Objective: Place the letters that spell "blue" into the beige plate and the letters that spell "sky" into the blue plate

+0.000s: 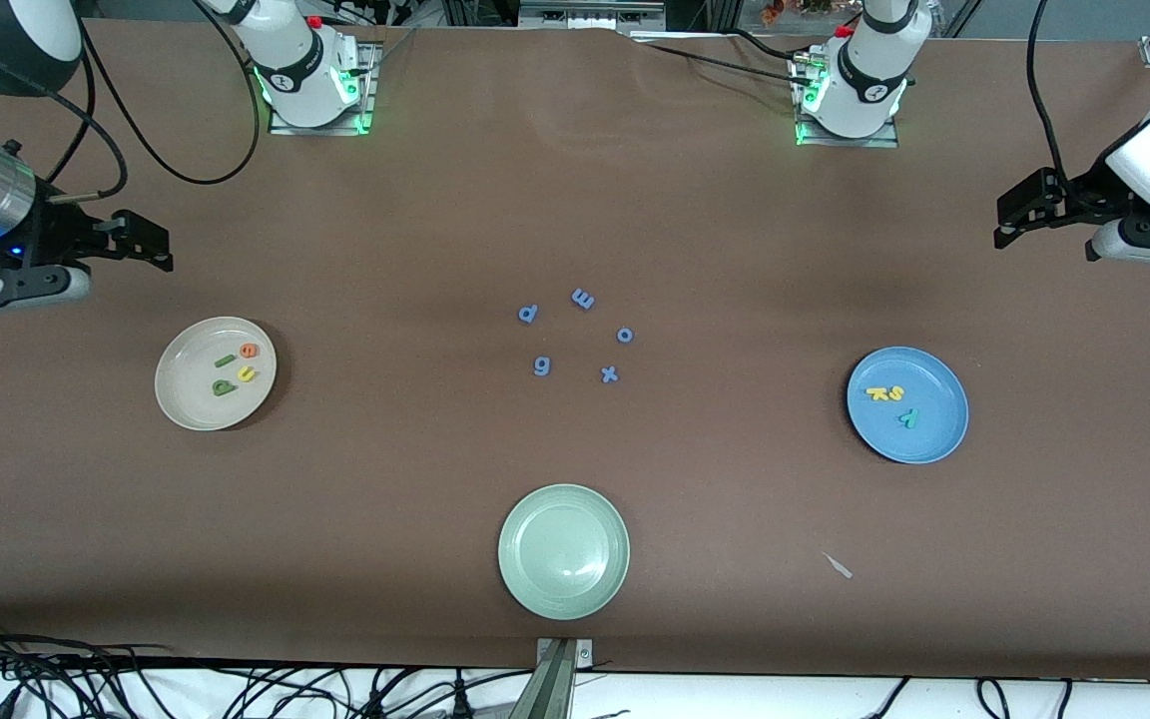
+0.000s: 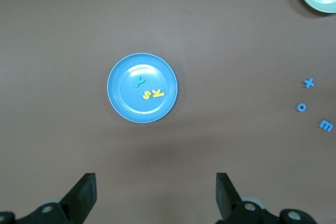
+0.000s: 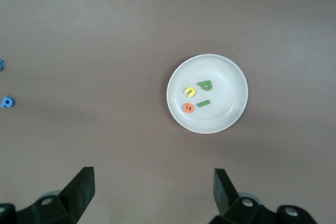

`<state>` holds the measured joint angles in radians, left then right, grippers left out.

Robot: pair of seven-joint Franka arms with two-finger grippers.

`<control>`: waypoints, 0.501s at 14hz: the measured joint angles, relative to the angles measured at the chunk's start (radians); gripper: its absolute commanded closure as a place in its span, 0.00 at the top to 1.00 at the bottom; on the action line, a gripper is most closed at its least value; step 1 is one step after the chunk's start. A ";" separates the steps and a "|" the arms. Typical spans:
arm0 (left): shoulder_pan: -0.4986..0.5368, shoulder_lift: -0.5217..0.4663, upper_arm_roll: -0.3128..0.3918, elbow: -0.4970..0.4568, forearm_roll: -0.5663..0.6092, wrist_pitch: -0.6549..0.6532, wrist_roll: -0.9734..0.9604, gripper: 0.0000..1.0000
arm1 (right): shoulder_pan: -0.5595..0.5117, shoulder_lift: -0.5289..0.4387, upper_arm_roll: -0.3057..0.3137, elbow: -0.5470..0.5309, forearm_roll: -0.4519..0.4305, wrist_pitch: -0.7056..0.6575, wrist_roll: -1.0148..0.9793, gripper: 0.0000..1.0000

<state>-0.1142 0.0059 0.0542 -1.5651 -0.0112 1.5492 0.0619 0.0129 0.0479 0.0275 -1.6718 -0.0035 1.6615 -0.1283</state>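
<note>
Pale green plate (image 1: 563, 551) nearest camera. "blue" letters (image 1: 235, 370) lie in beige plate (image 1: 182, 397), "sky" letters (image 1: 892, 401) in blue plate (image 1: 924, 440). Foam: light, soft, thin; pinch by edges. Left end effector (image 2: 156, 195), right end effector (image 3: 153, 192) hover open, empty, high above table.

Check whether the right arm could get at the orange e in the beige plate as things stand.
Probably yes: the right gripper is open near the beige plate, nothing covers the orange e, though the yellow u lies close beside it.
</note>
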 measured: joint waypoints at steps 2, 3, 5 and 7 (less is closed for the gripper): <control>0.000 0.000 0.000 0.000 0.000 0.000 0.000 1.00 | -0.004 -0.009 -0.001 0.025 -0.005 0.000 0.000 1.00; 0.000 0.000 0.000 0.000 0.000 0.000 0.000 1.00 | -0.006 -0.012 -0.001 0.034 -0.006 0.000 0.001 1.00; 0.000 0.000 0.000 0.000 0.000 0.000 0.000 1.00 | -0.019 -0.014 -0.003 0.040 -0.006 0.001 0.002 1.00; 0.000 0.000 0.000 0.000 0.000 0.000 0.000 1.00 | -0.035 -0.013 -0.010 0.039 -0.006 0.002 0.002 1.00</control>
<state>-0.1142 0.0059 0.0542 -1.5651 -0.0112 1.5492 0.0619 -0.0220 0.0350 0.0177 -1.6324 -0.0092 1.6640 -0.1259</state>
